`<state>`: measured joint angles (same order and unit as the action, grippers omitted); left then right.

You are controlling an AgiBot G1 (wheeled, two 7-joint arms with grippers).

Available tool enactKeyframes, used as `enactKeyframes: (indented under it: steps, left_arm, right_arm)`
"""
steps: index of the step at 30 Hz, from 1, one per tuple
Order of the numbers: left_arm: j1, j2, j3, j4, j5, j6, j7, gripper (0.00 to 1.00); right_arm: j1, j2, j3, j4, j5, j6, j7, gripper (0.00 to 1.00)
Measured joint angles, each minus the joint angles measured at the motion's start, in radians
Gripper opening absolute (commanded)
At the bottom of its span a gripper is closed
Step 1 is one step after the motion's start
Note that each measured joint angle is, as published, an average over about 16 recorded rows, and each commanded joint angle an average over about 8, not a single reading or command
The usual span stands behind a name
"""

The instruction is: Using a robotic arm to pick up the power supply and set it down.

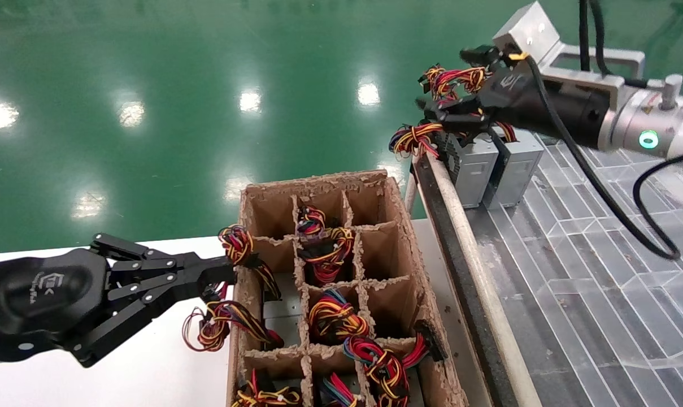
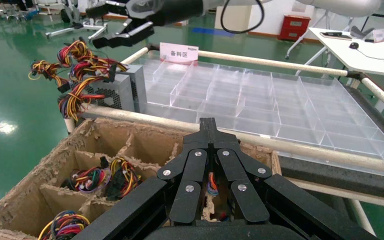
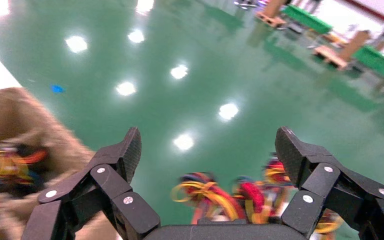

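The robotic arm [image 1: 646, 121] reaches in from the right over the far corner of the clear tray. Its right gripper [image 1: 451, 85] [image 3: 208, 145] is open and holds nothing; it hangs just above the wire bundles [image 3: 220, 192]. Below it the power supply [image 1: 519, 167] [image 2: 139, 85], a small grey box with a mostly red bundle [image 1: 451, 79], stands upright on the tray beside a like grey box [image 1: 477, 169]. My left gripper [image 1: 228, 271] [image 2: 207, 122] is shut, its tips at the near-left wall of the cardboard box.
The divided cardboard box [image 1: 400, 215] holds several more units with coloured wire bundles [image 1: 333, 316]. A metal rail [image 1: 465, 237] separates it from the clear compartment tray [image 1: 601, 294]. A black cable [image 1: 646, 226] loops over the tray. Green floor lies beyond.
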<state>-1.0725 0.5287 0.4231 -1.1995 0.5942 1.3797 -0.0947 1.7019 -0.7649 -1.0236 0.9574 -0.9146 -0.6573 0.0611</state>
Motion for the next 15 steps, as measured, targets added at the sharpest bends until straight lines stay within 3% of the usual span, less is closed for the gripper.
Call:
enactKeyframes:
  steps: [6, 15]
  left_arm:
    - [0.000, 0.000, 0.000, 0.000, 0.000, 0.000, 0.000, 0.99]
    - [0.000, 0.000, 0.000, 0.000, 0.000, 0.000, 0.000, 1.00]
  right_arm:
    - [-0.080, 0.020, 0.095, 0.042, 0.023, -0.107, 0.016, 1.00]
    - [-0.199, 0.049, 0.236, 0.104, 0.058, -0.266, 0.040, 1.00]
